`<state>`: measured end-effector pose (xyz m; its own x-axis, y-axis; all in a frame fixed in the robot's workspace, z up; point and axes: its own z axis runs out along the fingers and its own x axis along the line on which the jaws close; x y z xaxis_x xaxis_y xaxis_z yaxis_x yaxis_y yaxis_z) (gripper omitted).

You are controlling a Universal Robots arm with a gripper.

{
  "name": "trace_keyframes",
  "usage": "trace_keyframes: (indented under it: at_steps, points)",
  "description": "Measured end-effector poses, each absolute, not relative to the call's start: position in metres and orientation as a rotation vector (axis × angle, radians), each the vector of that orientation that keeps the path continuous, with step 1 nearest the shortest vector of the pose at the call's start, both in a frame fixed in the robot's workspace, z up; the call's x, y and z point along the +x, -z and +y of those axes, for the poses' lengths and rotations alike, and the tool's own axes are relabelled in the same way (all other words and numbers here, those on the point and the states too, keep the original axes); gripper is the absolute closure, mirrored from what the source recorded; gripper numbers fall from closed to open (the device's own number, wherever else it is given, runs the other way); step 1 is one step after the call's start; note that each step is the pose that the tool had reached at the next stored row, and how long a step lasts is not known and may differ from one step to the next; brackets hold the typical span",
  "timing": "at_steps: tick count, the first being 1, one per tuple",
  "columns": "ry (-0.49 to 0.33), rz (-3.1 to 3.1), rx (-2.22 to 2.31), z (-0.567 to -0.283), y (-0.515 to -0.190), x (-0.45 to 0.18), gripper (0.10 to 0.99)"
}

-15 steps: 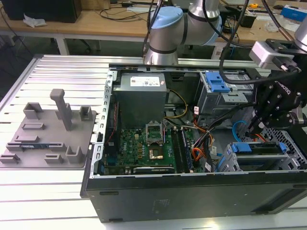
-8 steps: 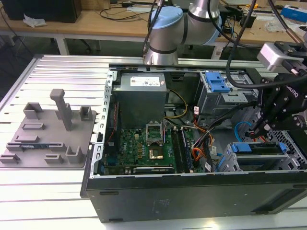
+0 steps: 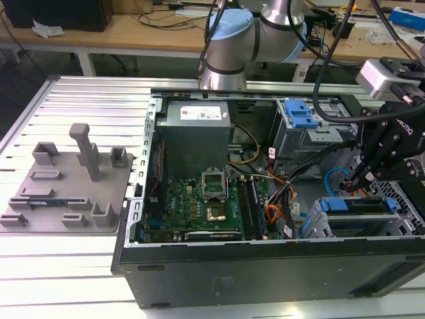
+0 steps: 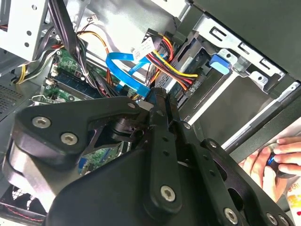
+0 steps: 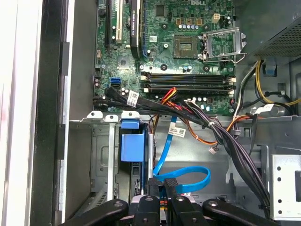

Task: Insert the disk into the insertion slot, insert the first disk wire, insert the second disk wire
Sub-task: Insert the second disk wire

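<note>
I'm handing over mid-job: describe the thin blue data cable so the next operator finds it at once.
Start at the open computer case and go to the drive cage at the exterior view's right, beneath the gripper. The light-blue cable loops flat just beyond the gripper's tips. Unlike the neighbouring bundle of red, orange and yellow wires, it is one flat ribbon of a single colour.

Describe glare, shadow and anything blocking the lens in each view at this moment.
Exterior view: window-like glare streaks the ribbed metal table in front; the computer case front panel is dark. Second wrist view: the black gripper body blocks the lower half; the light-blue cable stays well lit. First wrist view: even light on the motherboard, bright washed-out strip beside the case edge.
</note>
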<state>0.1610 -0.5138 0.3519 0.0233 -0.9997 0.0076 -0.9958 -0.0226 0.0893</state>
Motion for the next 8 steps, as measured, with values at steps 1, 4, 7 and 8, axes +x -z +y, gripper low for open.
trace_keyframes:
  at_steps: [1, 4, 7, 8]
  points:
    - [0.087, -2.146, 2.196, -0.5138, -0.3519, 0.1610, 0.925]
    - [0.085, -2.145, 2.194, -0.5138, -0.3525, 0.1610, 0.925]
    - [0.085, -2.144, 2.194, -0.5138, -0.3532, 0.1611, 0.925]
    - [0.085, -2.144, 2.194, -0.5138, -0.3532, 0.1611, 0.925]
